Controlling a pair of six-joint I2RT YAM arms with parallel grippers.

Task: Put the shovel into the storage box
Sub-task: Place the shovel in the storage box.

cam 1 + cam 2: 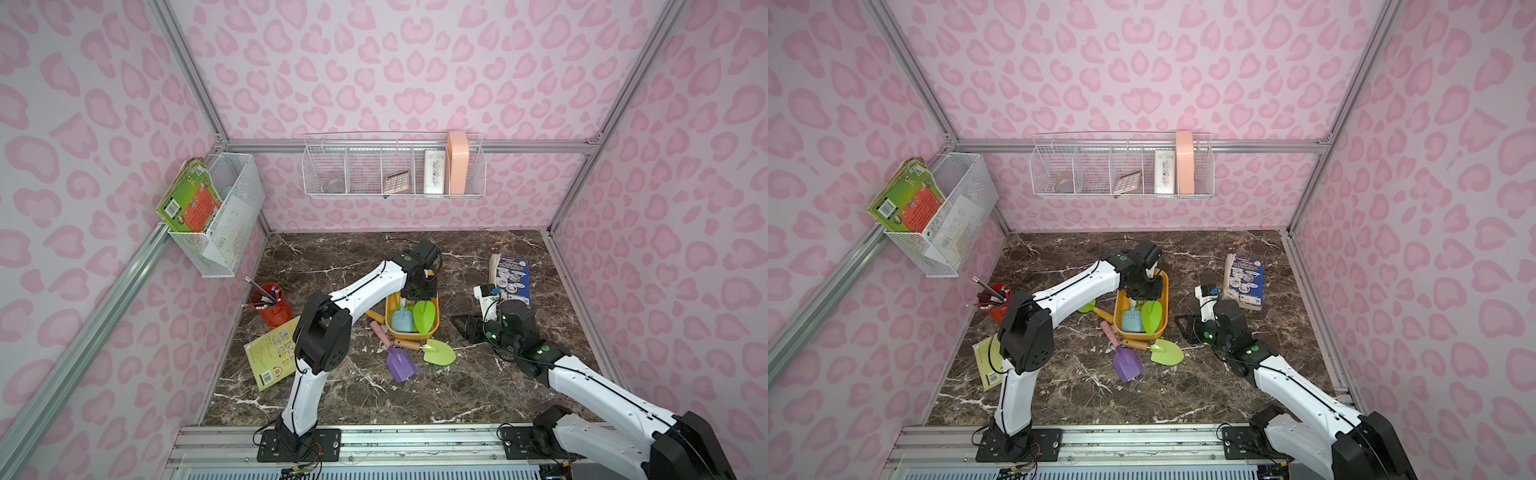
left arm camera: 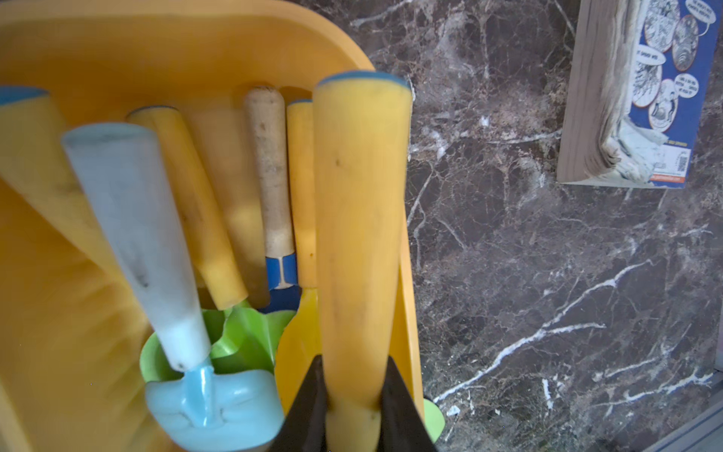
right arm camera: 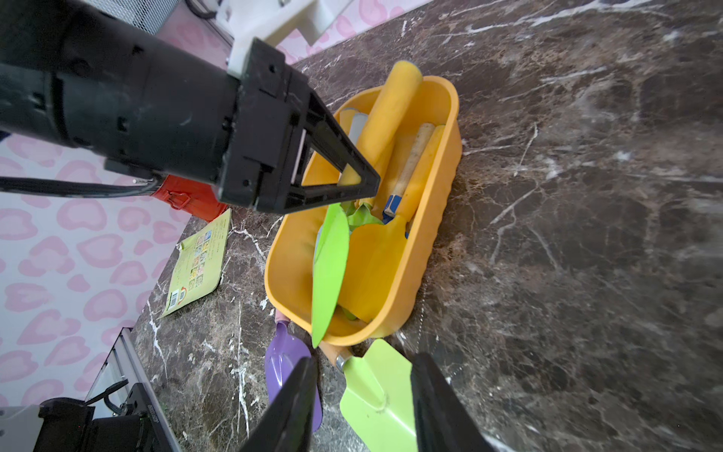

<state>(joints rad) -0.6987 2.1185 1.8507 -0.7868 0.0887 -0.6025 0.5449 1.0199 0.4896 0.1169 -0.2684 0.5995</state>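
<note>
With the left end effector (image 2: 354, 362) clamped on the yellow handle of the green shovel (image 3: 330, 270), whose blade tip is at the rim of the crowded storage box (image 3: 426, 250), releasing could tip it onto the desk (image 3: 547, 195); the right end effector (image 3: 362, 368) hangs half-open, empty.

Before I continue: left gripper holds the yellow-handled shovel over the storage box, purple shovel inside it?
No: in both top views the purple shovel lies on the table, outside the storage box; left gripper holds the yellow-handled shovel over it.
</note>
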